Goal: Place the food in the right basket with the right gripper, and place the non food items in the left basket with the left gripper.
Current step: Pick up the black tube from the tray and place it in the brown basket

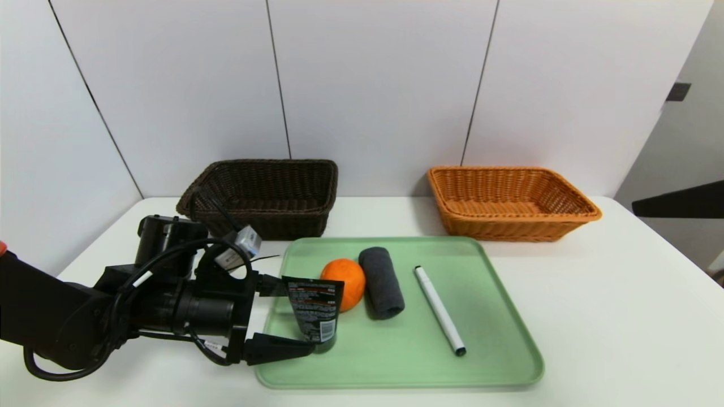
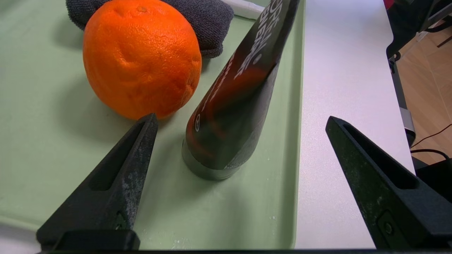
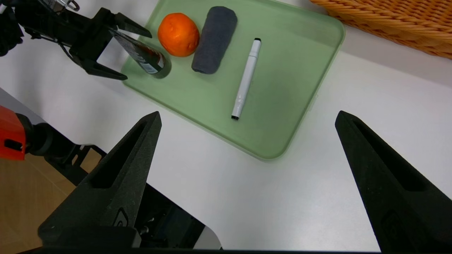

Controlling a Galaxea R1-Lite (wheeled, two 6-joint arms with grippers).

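On the green tray (image 1: 498,362) a black squeeze tube (image 1: 314,308) stands on its cap, leaning. My left gripper (image 1: 298,315) is open, one finger on each side of the tube (image 2: 233,106), neither touching it. The orange fruit (image 1: 345,282) sits just behind the tube, close to one fingertip (image 2: 146,130). Next to it lie the dark grey rolled cloth (image 1: 382,274) and the white pen (image 1: 440,310). My right gripper (image 3: 248,115) hangs open and empty above the bare table, short of the tray's near right corner (image 3: 272,153).
The dark brown basket (image 1: 266,195) stands at the back left and the orange-tan basket (image 1: 509,200) at the back right, both against the white wall. White table surface (image 1: 611,316) lies to the right of the tray. The table's front edge (image 3: 176,211) is near my right gripper.
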